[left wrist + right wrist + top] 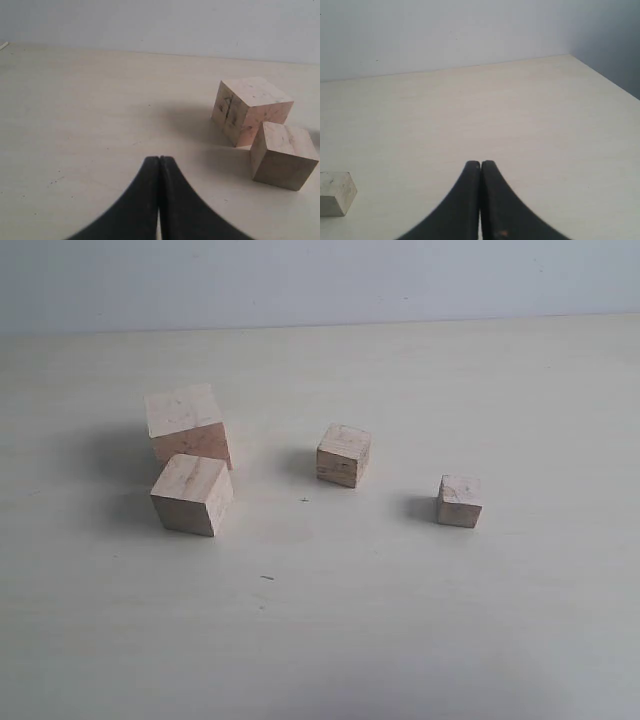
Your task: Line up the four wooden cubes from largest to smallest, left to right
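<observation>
Four pale wooden cubes sit on the table. The largest cube (187, 426) stands at the left, with dark marks on one side face (248, 109). Just in front of it, touching or nearly so, is the second-largest cube (192, 494) (282, 155). The third cube (344, 454) sits near the middle, and the smallest cube (459, 501) (336, 193) lies to the right. My left gripper (159, 159) is shut and empty, well short of the two big cubes. My right gripper (480, 163) is shut and empty, off to one side of the smallest cube. Neither gripper shows in the exterior view.
The pale table (400, 620) runs back to a plain light wall (320, 280). A table corner and edge (600, 75) show in the right wrist view. Small dark specks (267, 578) mark the tabletop.
</observation>
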Available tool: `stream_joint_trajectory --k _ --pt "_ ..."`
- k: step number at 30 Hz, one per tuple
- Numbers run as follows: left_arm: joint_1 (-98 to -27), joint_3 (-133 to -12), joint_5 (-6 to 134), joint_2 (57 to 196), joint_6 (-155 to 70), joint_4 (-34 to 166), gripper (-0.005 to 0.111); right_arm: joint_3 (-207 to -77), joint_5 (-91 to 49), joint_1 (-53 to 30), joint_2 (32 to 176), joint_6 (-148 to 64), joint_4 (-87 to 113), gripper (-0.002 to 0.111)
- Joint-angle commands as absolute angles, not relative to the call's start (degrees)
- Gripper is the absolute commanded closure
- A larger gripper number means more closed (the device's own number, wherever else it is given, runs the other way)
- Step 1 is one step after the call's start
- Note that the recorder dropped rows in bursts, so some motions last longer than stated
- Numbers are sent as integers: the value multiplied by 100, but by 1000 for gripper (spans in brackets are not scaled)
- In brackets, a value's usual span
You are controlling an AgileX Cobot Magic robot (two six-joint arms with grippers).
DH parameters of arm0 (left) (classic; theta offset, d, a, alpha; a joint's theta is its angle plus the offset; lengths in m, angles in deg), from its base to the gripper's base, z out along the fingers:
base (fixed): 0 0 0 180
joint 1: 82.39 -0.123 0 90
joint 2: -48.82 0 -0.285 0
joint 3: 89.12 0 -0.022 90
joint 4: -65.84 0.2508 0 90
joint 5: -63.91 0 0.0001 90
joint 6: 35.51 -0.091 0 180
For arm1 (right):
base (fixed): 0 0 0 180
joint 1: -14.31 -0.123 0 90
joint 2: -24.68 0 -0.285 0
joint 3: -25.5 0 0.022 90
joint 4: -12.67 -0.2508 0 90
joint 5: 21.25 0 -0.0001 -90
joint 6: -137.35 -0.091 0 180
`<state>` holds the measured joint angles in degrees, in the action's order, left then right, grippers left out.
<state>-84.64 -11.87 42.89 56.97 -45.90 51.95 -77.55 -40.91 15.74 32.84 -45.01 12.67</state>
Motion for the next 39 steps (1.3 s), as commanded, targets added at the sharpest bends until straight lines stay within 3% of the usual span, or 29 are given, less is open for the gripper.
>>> stream_joint_trajectory --k 1,14,16,20,26,28,32,35,39 --pt "-8447 -1190 4302 5661 -4576 5201 107 -7729 -4045 1563 3246 -4475 1267 108" --pt "-8447 -1190 4302 5661 -4576 5201 107 -7729 -3941 1563 3246 -4415 1467 108" --pt "-8447 -1190 4302 5661 -4576 5201 107 -7729 -3251 1563 3246 -4415 1476 108" --pt "-8447 -1190 4302 5661 -4576 5201 107 -7729 -404 1563 3246 -4415 1308 108" --pt "-8447 -1190 4302 5661 -4576 5201 107 -7729 1713 1563 3246 -5358 985 108" --pt "-8447 -1190 4302 5661 -4576 5201 107 -8172 994 1563 3246 -5861 1035 108" --pt "-8447 -1190 4302 5661 -4576 5201 107 -10356 -2330 1563 4412 -5884 1510 108" --pt "-8447 -1190 4302 5661 -4576 5201 107 -11539 -4230 1563 5780 -5531 592 108" --pt "-8447 -1190 4302 5661 -4576 5201 107 -12195 -6024 1563 7141 -3217 -1967 108"
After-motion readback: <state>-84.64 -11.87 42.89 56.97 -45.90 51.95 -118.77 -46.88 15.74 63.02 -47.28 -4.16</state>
